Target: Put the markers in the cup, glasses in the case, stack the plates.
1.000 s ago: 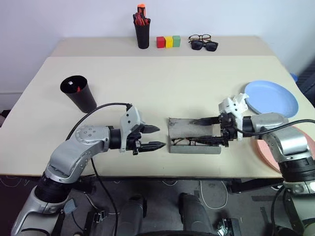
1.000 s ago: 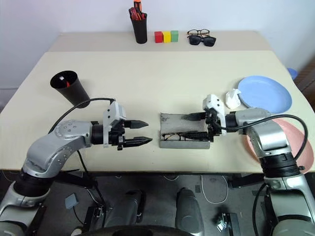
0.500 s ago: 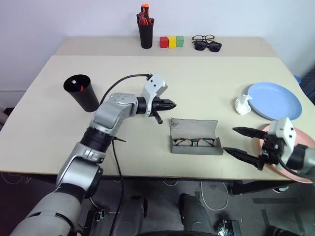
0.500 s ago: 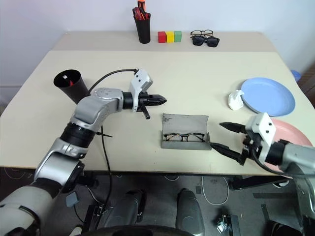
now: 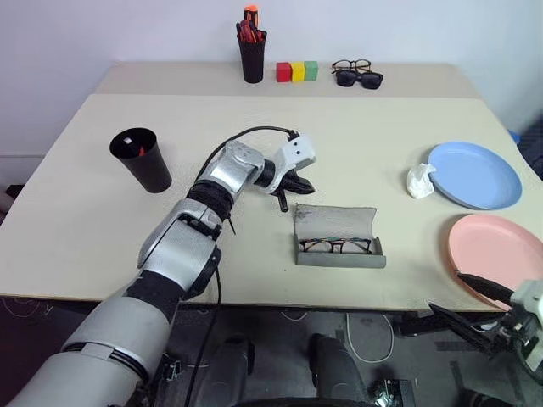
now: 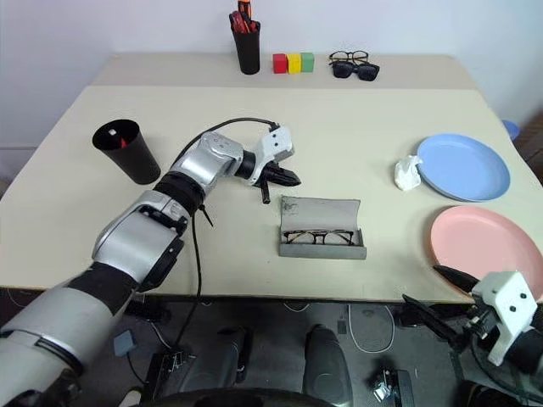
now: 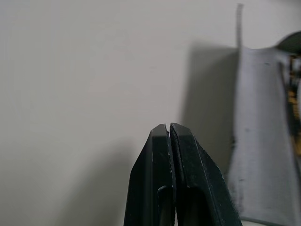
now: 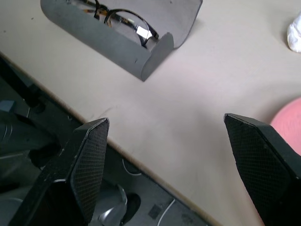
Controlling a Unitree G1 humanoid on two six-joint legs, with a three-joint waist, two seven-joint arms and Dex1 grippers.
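Observation:
The grey case (image 5: 338, 237) lies open near the table's front, its flap lid up, and the glasses (image 5: 333, 245) rest inside it. My left gripper (image 5: 307, 187) is shut and empty, its tips just behind the flap's left end; the left wrist view shows the flap (image 7: 263, 141) beside the closed tips. My right gripper (image 5: 445, 291) hangs open off the table's front right edge, below the pink plate (image 5: 496, 254). The blue plate (image 5: 475, 174) lies apart behind the pink one. The black cup (image 5: 141, 158) at the left holds the red and white markers (image 5: 136, 147).
At the back stand a black pen holder (image 5: 249, 52), three coloured blocks (image 5: 296, 71) and two other pairs of glasses (image 5: 355, 73). A crumpled tissue (image 5: 418, 180) lies left of the blue plate. The table's front edge (image 8: 117, 155) runs just ahead of the right gripper.
The left gripper has shut and swung from the case's left side up to behind its flap. The right gripper left the case and drew back past the front right edge.

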